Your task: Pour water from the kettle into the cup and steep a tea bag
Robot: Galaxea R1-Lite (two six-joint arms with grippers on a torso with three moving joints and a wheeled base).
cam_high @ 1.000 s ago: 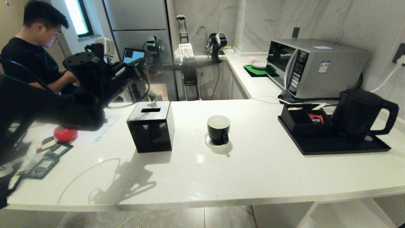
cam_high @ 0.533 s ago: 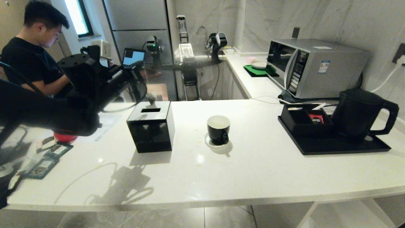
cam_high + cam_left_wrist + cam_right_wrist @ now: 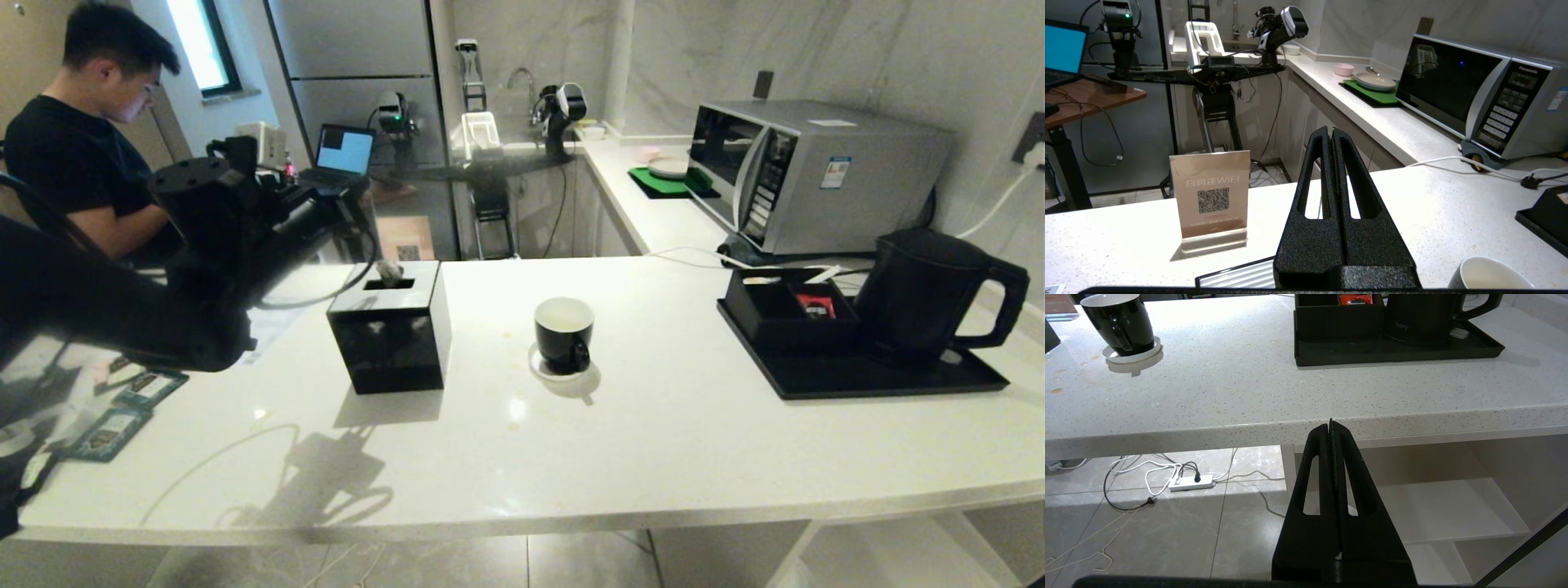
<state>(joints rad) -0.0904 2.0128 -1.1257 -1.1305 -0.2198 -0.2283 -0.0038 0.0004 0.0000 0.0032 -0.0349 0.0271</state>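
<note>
**Kettle on tray, cup at mid-tabletop, both claws shut and empty**

The kettle is seen upright on the right end of a black tray, its loop handle turned to the right. Just left of it on the same tray a low black box is set, with a small red packet in it. The cup is placed on a white coaster near the middle of the white tabletop, well apart from the tray, its ear handle turned toward the near edge. The tea bag cannot be made out with certainty.

Left of the cup a black tissue box is found. Dark teal sachets are scattered at the far left edge.

The left claw is held above the tabletop behind the tissue box, pointing level toward the far side; its fingers are pressed together and nothing is gripped. A WiFi sign stands just beside it in the left wrist view. The right claw is parked below the near edge of the tabletop, fingers closed on nothing.

Behind the tray a microwave is placed against the wall. A person in a black shirt is seated at the far left.
</note>
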